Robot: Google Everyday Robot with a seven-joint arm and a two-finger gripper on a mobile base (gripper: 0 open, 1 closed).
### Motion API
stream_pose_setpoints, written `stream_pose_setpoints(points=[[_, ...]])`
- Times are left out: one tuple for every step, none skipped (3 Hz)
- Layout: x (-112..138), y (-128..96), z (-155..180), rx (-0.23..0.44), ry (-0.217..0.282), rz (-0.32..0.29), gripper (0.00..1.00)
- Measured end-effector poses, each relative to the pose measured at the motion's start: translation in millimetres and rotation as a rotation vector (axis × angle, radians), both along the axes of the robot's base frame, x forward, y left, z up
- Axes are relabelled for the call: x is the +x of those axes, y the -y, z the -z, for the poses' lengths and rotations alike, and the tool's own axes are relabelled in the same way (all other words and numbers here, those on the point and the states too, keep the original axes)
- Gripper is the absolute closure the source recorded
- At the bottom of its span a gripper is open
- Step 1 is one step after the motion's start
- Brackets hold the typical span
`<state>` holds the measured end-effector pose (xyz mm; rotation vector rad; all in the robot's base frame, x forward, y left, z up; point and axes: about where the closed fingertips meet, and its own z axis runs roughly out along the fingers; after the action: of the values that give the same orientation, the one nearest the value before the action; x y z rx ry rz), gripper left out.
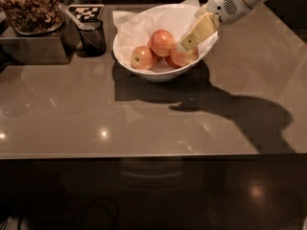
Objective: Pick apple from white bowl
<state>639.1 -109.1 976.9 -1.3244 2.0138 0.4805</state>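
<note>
The white bowl (pixel 158 73), lined with crumpled white paper, stands at the back middle of the table. It holds three apples. The orange-red apple (pixel 188 57) with yellowish streaks lies at the right side of the bowl. A larger orange-red apple (pixel 161 42) lies in the middle, and a smaller yellow-faced one (pixel 142 58) at the left. My gripper (pixel 182 47) reaches down into the bowl from the upper right, and its tip rests right at the top left of the right-hand apple, partly covering it.
A small dark mesh cup (pixel 92 36) stands just left of the bowl. A dark box (pixel 33 47) topped with a tray of brown snacks sits at the far left. A checkered marker card (pixel 85 11) lies behind the cup. The arm's shadow falls across the right of the table.
</note>
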Motion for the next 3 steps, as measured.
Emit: stream_pose_setpoints(points=[[0.8, -0.9, 1.5, 0.002, -0.004, -0.001, 0.35], [3.5, -1.3, 5.3, 0.012, -0.013, 0.001, 0.36], [6.1, -0.8, 8.8, 0.017, -0.019, 0.007, 0.34]])
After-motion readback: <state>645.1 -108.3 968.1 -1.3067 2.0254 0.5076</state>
